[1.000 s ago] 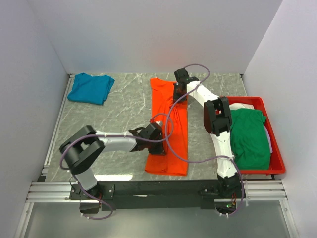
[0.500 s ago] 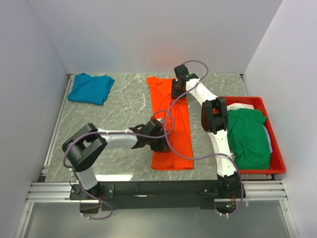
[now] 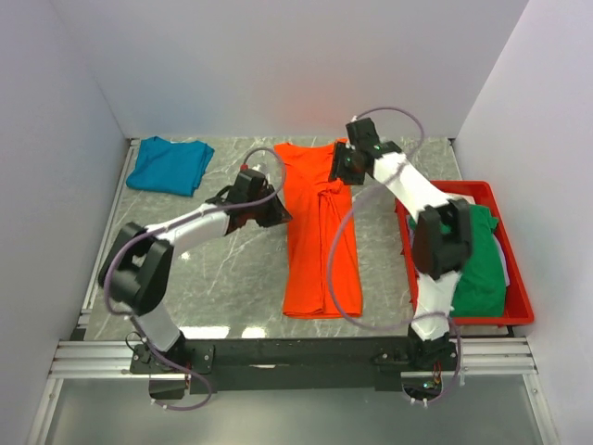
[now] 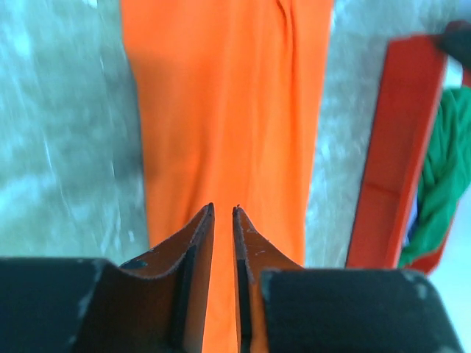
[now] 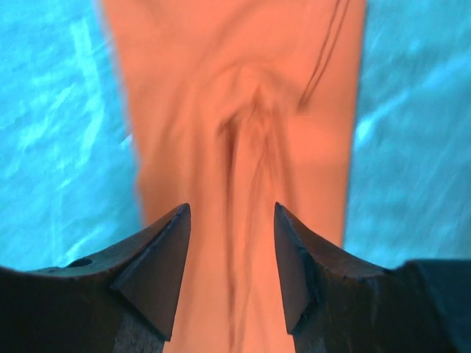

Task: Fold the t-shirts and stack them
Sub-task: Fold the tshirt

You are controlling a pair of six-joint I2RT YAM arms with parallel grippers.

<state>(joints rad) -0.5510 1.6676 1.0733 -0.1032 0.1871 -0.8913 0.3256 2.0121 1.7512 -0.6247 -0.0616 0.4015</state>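
Orange t-shirt [image 3: 320, 236] folded in long strip, tabletop [image 3: 232, 269] centre. Teal t-shirt [image 3: 170, 165] far left. Green t-shirt [image 3: 482, 269] in red tray [image 3: 519, 311], right. Left claw [image 4: 223, 215] nearly pressed together, empty. Right claw [image 5: 229, 220] spread above orange cloth.

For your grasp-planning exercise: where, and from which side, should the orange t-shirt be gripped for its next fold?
Probably the near hem corners of the orange t-shirt, coming from above. It lies flat as a long narrow strip running away from the arms, hem end toward the bases, so lifting that end and carrying it toward the collar would halve it.
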